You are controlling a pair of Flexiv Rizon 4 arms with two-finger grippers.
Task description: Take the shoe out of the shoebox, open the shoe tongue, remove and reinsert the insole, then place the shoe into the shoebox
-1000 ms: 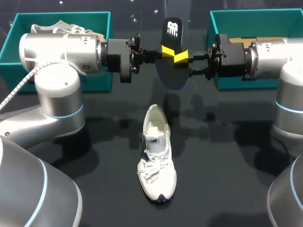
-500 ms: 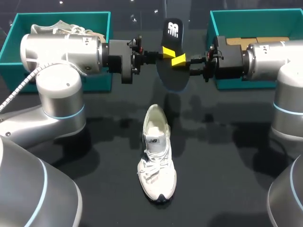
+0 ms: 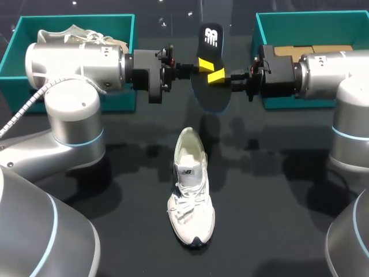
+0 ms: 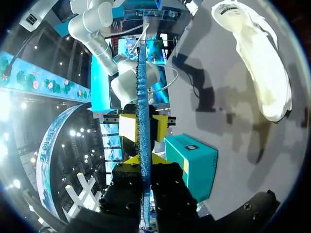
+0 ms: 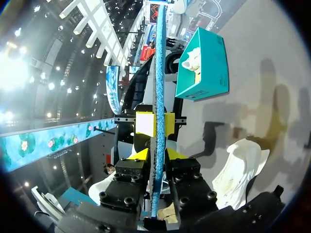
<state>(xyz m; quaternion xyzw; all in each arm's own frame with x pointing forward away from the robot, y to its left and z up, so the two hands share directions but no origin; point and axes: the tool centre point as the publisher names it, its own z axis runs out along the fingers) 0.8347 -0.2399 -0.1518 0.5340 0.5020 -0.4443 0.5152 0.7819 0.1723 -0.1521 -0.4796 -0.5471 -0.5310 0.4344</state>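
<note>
Item: insole point(image 3: 212, 92) – black, held flat in the air above the far middle of the table point(image 3: 277, 190), between the two shoeboxes.

Left gripper point(image 4: 144, 160): both fingers clamped on the insole from two sides. Right gripper point(image 5: 156, 156): likewise clamped on the insole, facing the left one.

Item: shoe point(image 3: 190, 190) – white, laced, lying on the table at the near middle, toe towards the near edge, opening showing pale inside.

Container, far left: teal shoebox point(image 3: 118, 95), holding a second pale shoe point(image 3: 78, 32).

Container, far right: teal shoebox point(image 3: 311, 14), holding brown cardboard or paper point(image 3: 294, 51); which of the two cannot be told.
</note>
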